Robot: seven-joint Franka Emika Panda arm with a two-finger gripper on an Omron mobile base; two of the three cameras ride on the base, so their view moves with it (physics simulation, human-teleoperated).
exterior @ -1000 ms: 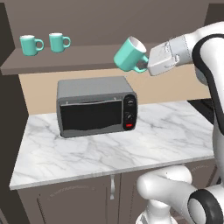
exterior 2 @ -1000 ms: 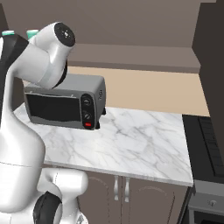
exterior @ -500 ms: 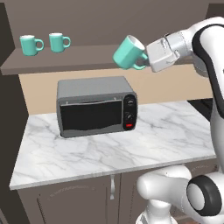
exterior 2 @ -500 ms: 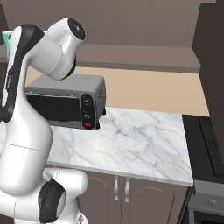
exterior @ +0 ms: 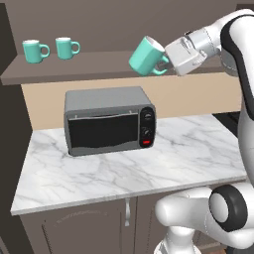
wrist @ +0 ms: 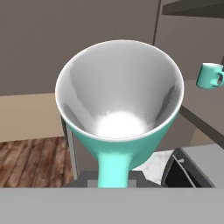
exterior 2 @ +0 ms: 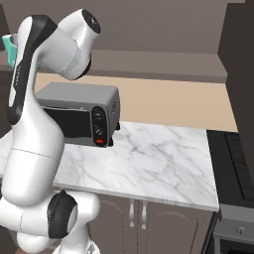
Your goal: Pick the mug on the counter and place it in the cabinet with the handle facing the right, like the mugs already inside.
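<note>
My end effector pinches the mug by its handle, tilted, just off the cabinet shelf's front edge, open air around.

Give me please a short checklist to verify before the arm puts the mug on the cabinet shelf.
1. Grip: the gripper is shut on the handle of the mug: ok.
2. Height: the mug hangs in the air in front of the cabinet, near shelf level; clearance above the plank: cannot tell.
3. Mug upright: it is tilted, mouth toward the hand: not ok.
4. Free place: bare shelf to the right of the two mugs: ok.
5. Handle to the right: ok.
6. Toaster oven stands lower, on the counter: ok.
</note>
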